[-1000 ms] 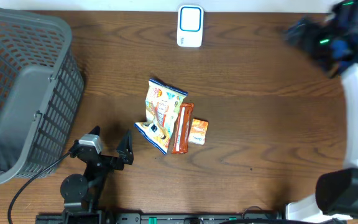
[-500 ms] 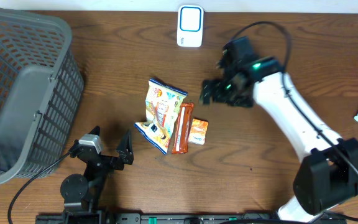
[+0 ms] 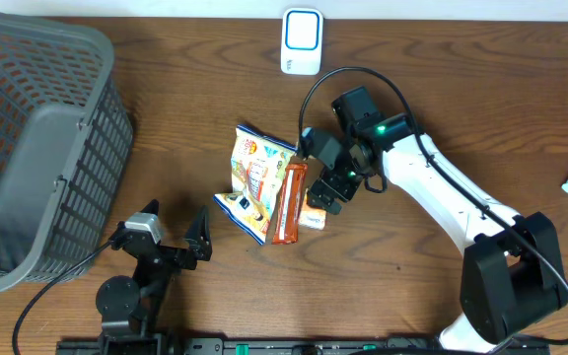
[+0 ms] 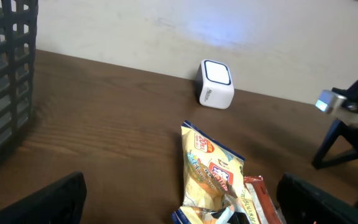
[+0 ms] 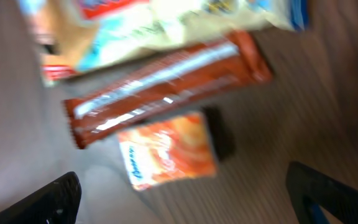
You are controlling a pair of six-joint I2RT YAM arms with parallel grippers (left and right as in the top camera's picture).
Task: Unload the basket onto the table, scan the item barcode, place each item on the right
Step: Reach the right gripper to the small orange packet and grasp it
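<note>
The small orange packet (image 5: 166,151) lies flat just ahead of the right gripper (image 3: 320,171). The brown bar (image 5: 166,84) lies just beyond it, then the chip bag (image 3: 254,177). The white scanner (image 3: 302,41) stands well apart.

This looks like a robotics lab bench dressed up as a shop checkout. A dark brown wood-grain table (image 3: 442,79) stands against a plain off-white wall (image 4: 166,25) with no shelving or decoration. At 12 o'clock sits a small white box-shaped barcode scanner with a blue-rimmed window (image 3: 302,41). At 9 o'clock a grey plastic lattice shopping basket (image 3: 97,168) stands on the table. Retail snacks lie in the middle: a yellow-and-blue crisp bag (image 3: 252,177), a reddish-brown bar wrapper (image 3: 288,202) and a small orange sachet (image 5: 166,155). A black robot arm with a trailing cable (image 3: 141,261) is mounted at 7 o'clock, and a white robot arm (image 3: 442,197) at 5 o'clock.
</note>
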